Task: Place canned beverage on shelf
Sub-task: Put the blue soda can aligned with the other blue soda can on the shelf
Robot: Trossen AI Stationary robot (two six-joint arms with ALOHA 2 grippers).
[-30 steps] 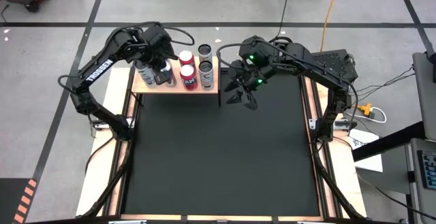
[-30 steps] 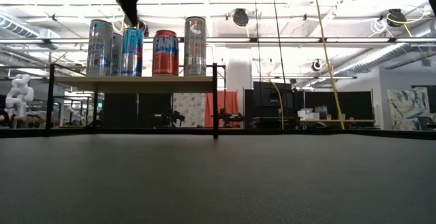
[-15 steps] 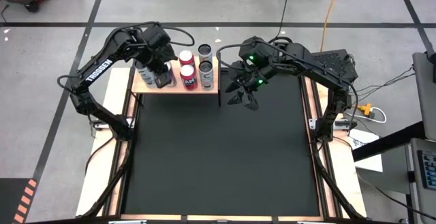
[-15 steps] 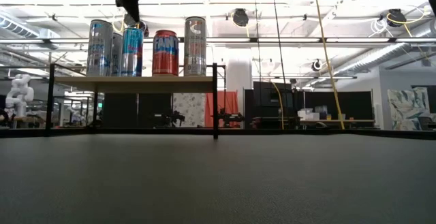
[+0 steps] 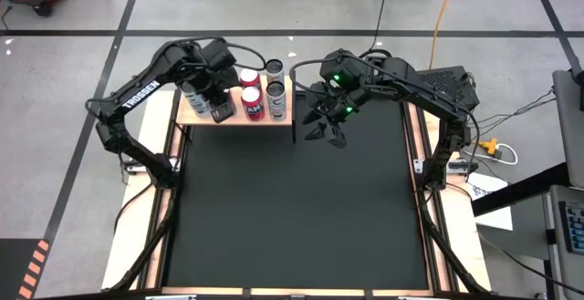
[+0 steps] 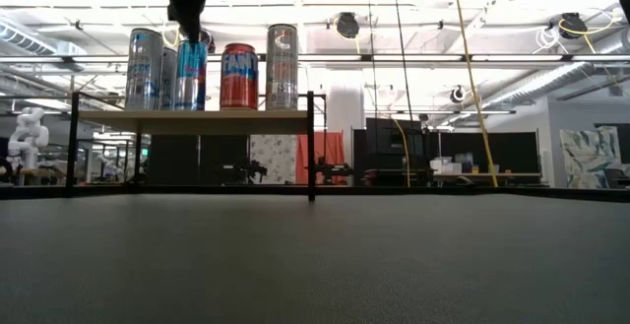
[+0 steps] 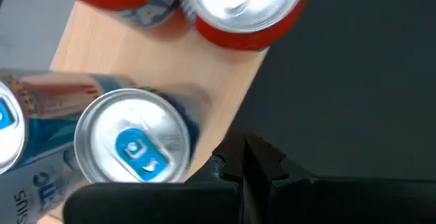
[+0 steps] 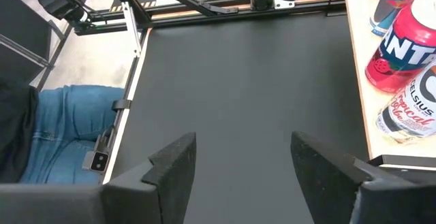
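Black mat below a wooden shelf (image 5: pixel 233 118) of rigid, slippery cans (image 5: pixel 254 104), best gripped mid-body. Left gripper (image 5: pixel 219 90) closed, empty; right gripper (image 8: pixel 238 159) open, empty.

The flat rectangular shelf (image 5: pixel 239 116) is of pale tan wood with a smooth, matt face, and it stands on a thin black metal frame (image 6: pixel 311 145). The tall cans on it are of shiny metal: the blue and silver can (image 7: pixel 129 142) has a bright brushed lid with a blue tab, and the red can (image 7: pixel 244 9) has a glossy silver top. The wide black mat (image 5: pixel 292 209) on the table looks matt and finely grained. The two dark fingers (image 8: pixel 176 163) of the right gripper (image 8: pixel 242 166) seem hard matt plastic. A person's trousers (image 8: pixel 65 129) are blue denim cloth.
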